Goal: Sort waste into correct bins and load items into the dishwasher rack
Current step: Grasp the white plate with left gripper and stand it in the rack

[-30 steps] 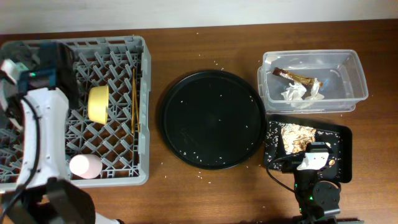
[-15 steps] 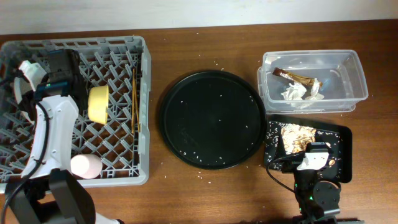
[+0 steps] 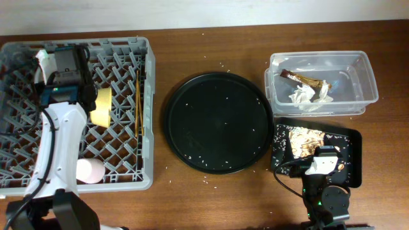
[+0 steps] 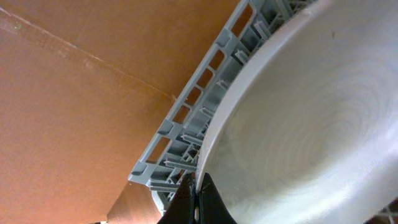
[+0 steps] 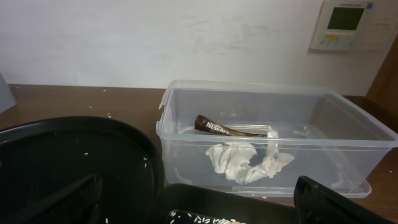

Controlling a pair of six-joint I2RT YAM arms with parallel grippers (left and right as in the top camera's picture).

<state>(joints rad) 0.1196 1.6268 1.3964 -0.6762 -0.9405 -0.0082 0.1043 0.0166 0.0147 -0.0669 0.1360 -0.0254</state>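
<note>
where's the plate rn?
The plate is pinched by its rim in the left claw, at the dishwasher rack's far-left part, left of the yellow bowl; it fills the right part of the left wrist view.

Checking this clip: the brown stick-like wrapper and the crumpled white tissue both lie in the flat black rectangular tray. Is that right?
No. The brown stick-like wrapper and the crumpled white tissue both lie in the clear rectangular plastic tub, not the flat black rectangular tray; the right wrist view shows this, as does the overhead.

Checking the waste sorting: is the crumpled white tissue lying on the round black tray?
No, the tissue lies inside the clear tub, beside the brown wrapper.
</note>
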